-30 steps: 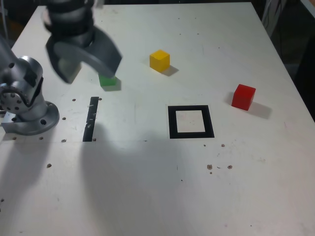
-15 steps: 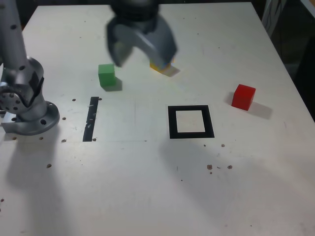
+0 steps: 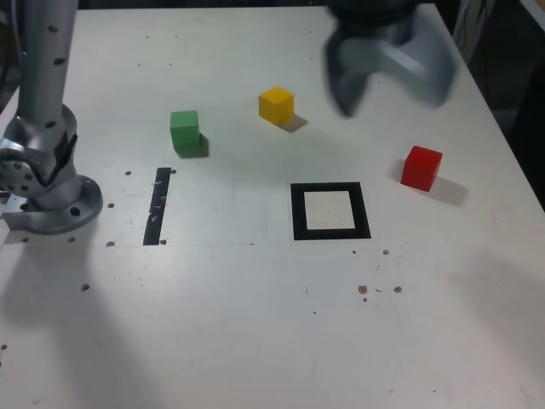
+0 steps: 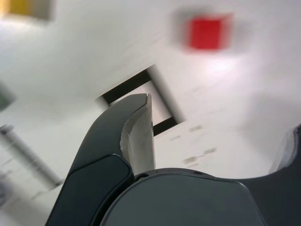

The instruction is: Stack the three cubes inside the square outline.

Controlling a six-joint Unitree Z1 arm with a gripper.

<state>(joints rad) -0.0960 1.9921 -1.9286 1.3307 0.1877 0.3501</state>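
Red cube [image 3: 421, 169]: small, matte, solid in colour, flat-faced and crisp-edged. It sat on the pale table [image 3: 213, 341], beyond the square outline [image 3: 300, 211] and toward the exterior view's right. Yellow cube [image 3: 276, 106]: the same plain finish, brightest on top; it lay above and a little left of the outline in the exterior view. Green cube [image 3: 185, 130]: paler on top, darker on the sides, farther to the exterior view's left, well apart from the yellow. The outline itself: flat black border around a white centre.

Directions, as the exterior view gave them. Green stood nearly square-on, one broad face forward. Yellow was turned with an upright corner edge toward the viewer and a face angled to each side of it. Red leaned slightly askew to the view, its broad face forward. All three rested flat on a face, cubic, no side longer than another, hence no long axis. Outline nearly straight to the view, its near side running left to right.

Gripper [image 3: 393, 102]: blurred, up above the table, fingers spread wide apart. In the exterior view it appeared between yellow and red, higher in the view than either.
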